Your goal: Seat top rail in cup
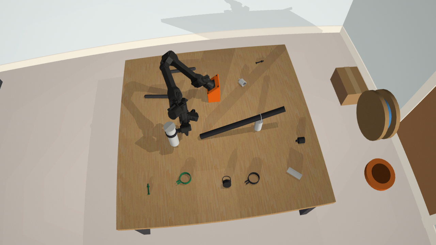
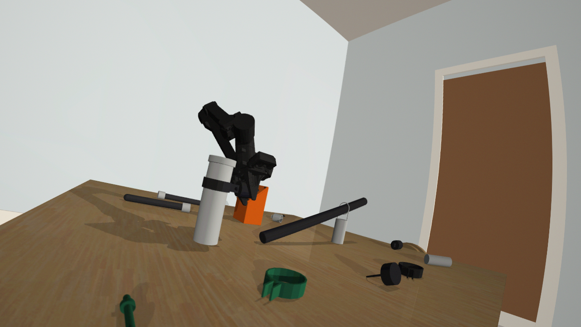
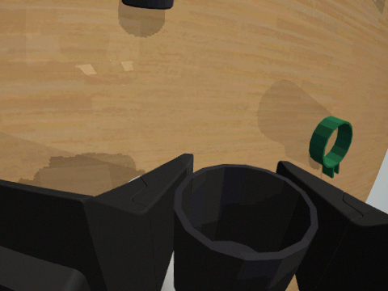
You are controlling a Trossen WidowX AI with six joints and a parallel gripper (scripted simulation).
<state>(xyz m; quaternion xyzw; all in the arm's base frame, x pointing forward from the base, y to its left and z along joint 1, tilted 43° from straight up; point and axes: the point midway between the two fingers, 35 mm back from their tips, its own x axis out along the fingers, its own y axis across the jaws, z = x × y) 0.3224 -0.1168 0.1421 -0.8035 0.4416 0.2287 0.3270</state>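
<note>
Top looks steeply down over the whole brown wooden table [image 1: 195,207] [image 2: 227,280] [image 3: 194,101]; exterior looks across it from nearer and lower. Wrist peers closely at its surface, sharing the green plastic ring clamp [image 1: 185,178] [image 2: 284,283] [image 3: 331,141] with both.
</note>
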